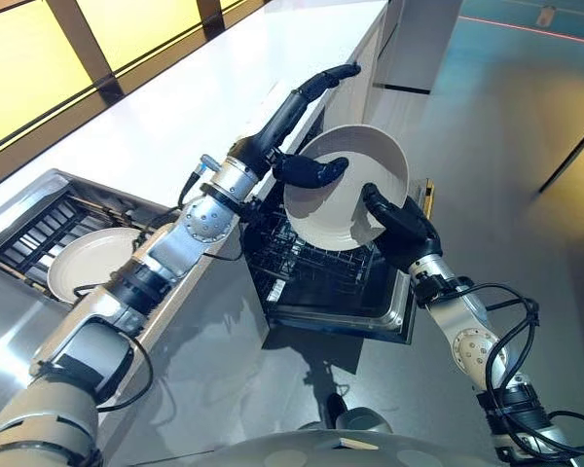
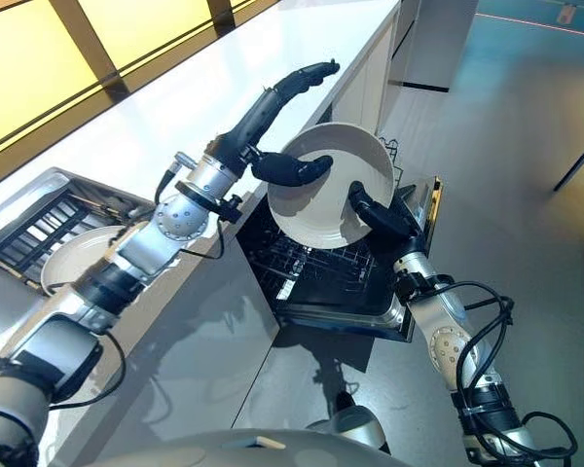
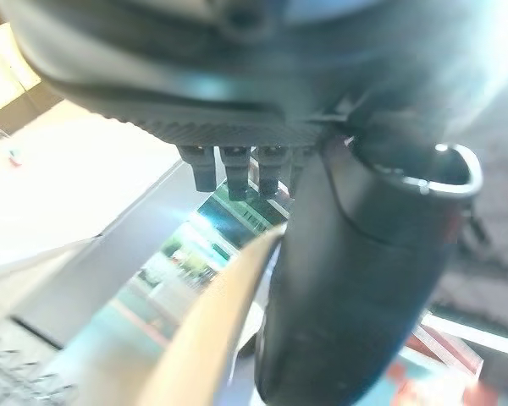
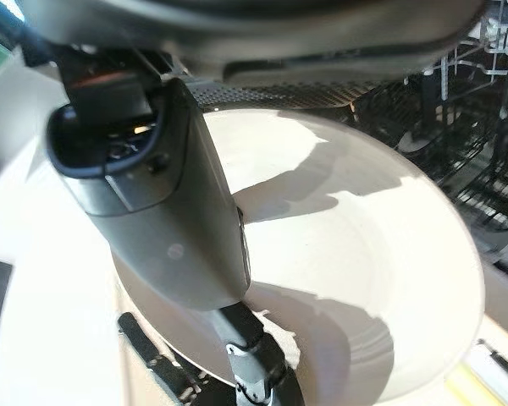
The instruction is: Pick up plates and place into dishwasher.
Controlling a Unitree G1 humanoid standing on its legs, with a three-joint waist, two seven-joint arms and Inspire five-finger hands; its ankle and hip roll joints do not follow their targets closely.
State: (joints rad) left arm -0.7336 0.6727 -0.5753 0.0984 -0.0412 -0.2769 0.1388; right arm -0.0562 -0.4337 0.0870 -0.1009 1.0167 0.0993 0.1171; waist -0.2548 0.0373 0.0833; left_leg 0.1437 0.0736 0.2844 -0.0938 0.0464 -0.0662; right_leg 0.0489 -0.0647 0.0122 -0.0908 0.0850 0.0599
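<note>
Over dishwasher [image 1: 336, 282], unlabelled plate [image 1: 343, 190], seemingly in right hand only.

A plate [image 1: 346, 185] is held tilted above the open dishwasher's pulled-out rack [image 1: 316, 263], in the right hand only: the left hand [image 1: 307, 167] open at its left rim with the thumb across the plate's face, the right hand [image 1: 399, 226] gripping its lower right edge. The dishwasher door [image 1: 370, 313] lies folded down below the rack. To the left, along the countertop [image 1: 175, 117], a second plate [image 1: 88, 261] rests in the sink [image 1: 39, 219].
</note>
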